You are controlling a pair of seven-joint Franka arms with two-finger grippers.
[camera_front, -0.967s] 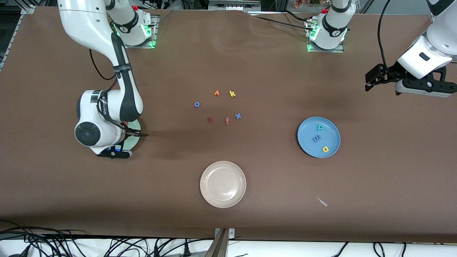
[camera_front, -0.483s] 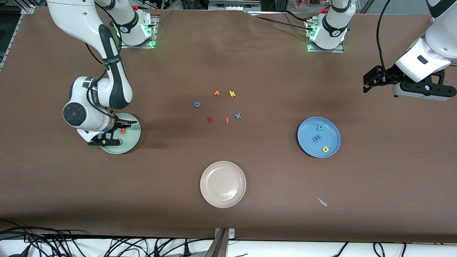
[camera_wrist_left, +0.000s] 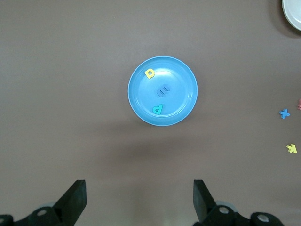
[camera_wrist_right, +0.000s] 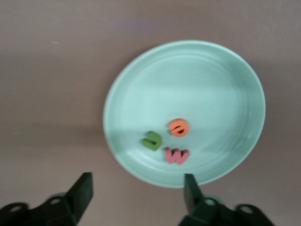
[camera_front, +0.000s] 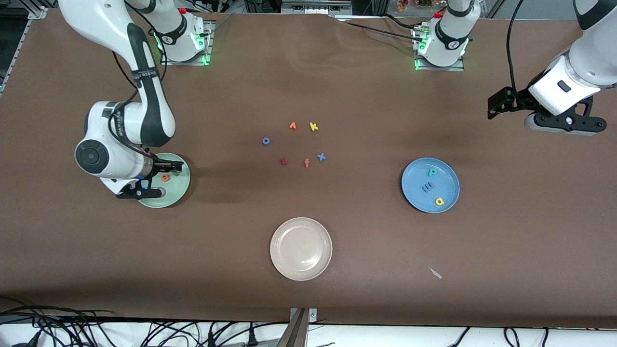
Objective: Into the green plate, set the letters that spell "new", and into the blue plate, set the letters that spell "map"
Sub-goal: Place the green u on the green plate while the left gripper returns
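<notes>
On the matte brown tabletop (camera_front: 366, 250), the round, smooth pale mint-green shallow plate (camera_wrist_right: 221, 70) lay toward the right arm's end, holding three small, thick-cut foam letters close together: the green "n" (camera_wrist_right: 152, 140), the orange "e" (camera_wrist_right: 179, 127) and the red-pink "w" (camera_wrist_right: 176, 155). The right pincer (camera_wrist_right: 136, 188) hung just over that plate, its two dark fingers spread wide with nothing between them. Toward the left arm's end lay the round, glossy medium-blue shallow plate (camera_front: 418, 200), carrying the blue "m" (camera_front: 427, 187), the yellow "a" (camera_front: 439, 201) and the teal "p" (camera_front: 432, 171), each apart from the others. The left pincer (camera_wrist_left: 139, 197) waited high above bare tabletop near that blue plate, fingers wide and empty. A smooth beige-white round plate (camera_front: 301, 248) sat nearer the camera, between the two coloured plates. Farther from the camera than it, loose foam letters were scattered mid-table, among them a yellow "k" (camera_front: 314, 126) and a blue "x" (camera_front: 321, 156).
</notes>
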